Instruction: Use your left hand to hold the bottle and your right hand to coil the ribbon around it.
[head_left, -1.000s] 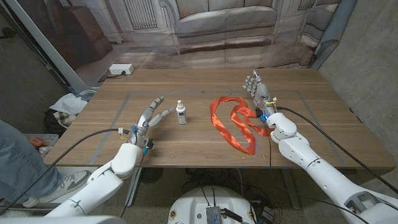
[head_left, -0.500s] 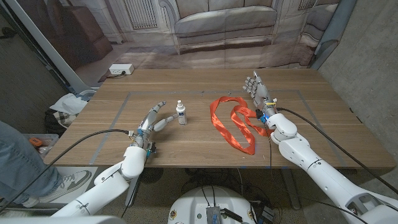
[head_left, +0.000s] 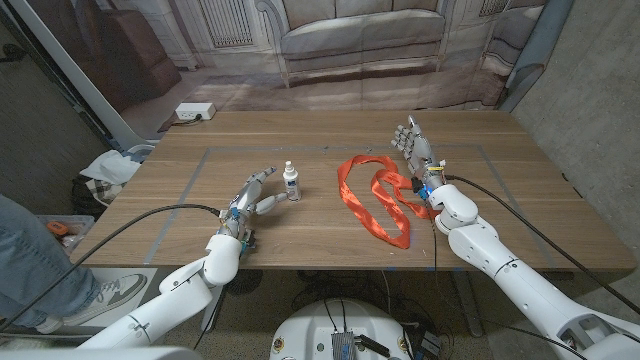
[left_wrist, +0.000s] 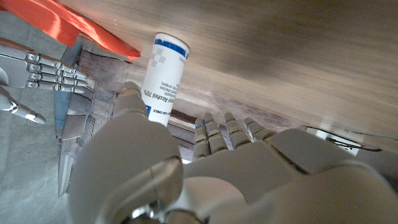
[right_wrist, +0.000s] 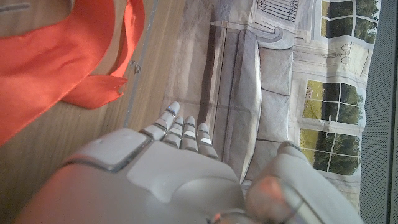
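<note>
The left hand (head_left: 258, 190), fingers spread and empty, reaches beside the small white plastic bottle (head_left: 291, 182) standing mid-table; a clumsy closing could topple it. The right hand (head_left: 415, 148), open, stands just right of the loose orange satin ribbon (head_left: 378, 200). Whether fingertips touch the bottle is unclear.

A wooden table (head_left: 300, 235) carries everything here, its top marked with a faint taped rectangle (head_left: 208, 152). A small white bottle (head_left: 291, 182) with a blue-printed label stands upright on it, left of the middle. An orange ribbon (head_left: 372, 200) lies in loose loops on the wood, right of the bottle and apart from it. A white power strip (head_left: 195, 112) sits near the far left corner.
</note>
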